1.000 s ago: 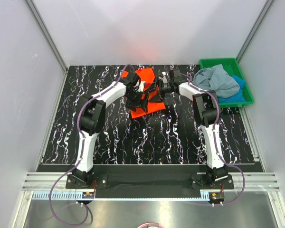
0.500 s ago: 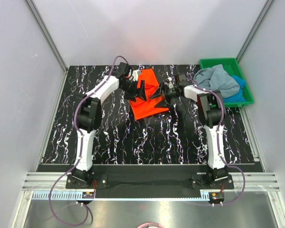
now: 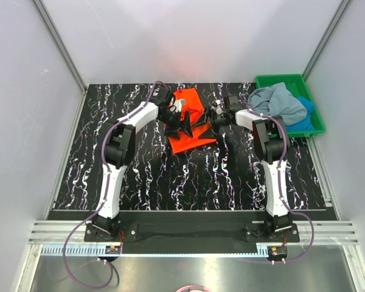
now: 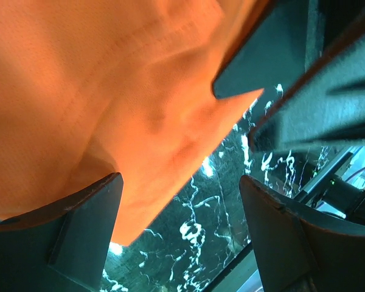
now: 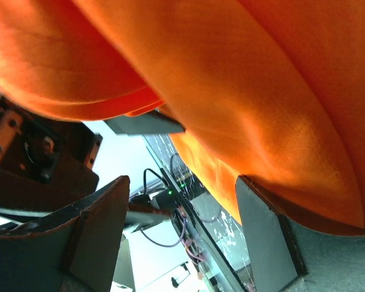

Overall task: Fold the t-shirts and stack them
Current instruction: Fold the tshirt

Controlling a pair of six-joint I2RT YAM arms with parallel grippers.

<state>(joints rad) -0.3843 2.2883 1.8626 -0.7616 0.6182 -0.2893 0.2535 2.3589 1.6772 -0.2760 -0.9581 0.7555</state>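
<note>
The bright orange t-shirt (image 3: 193,141) lies crumpled at the back middle of the table. Both grippers hover low over it, tips facing each other. My left gripper (image 3: 185,121) is open above the shirt's left part; in the left wrist view the orange cloth (image 4: 109,91) fills the upper left and nothing sits between the fingers (image 4: 79,237). My right gripper (image 3: 202,118) is open at the shirt's right edge, the orange cloth (image 5: 261,91) close above its fingers (image 5: 264,234). A grey-blue t-shirt (image 3: 278,102) and a bright blue t-shirt (image 3: 304,123) lie crumpled in the tray.
The green plastic tray (image 3: 280,78) stands at the back right corner, just right of the right arm. The black marbled tabletop (image 3: 188,176) stretches toward the arm bases. White walls with metal rails enclose the table on three sides.
The bunched orange shirt still lies crumpled. My left gripper swung out to the upper left, then came back over the shirt. The right gripper barely shifted.
</note>
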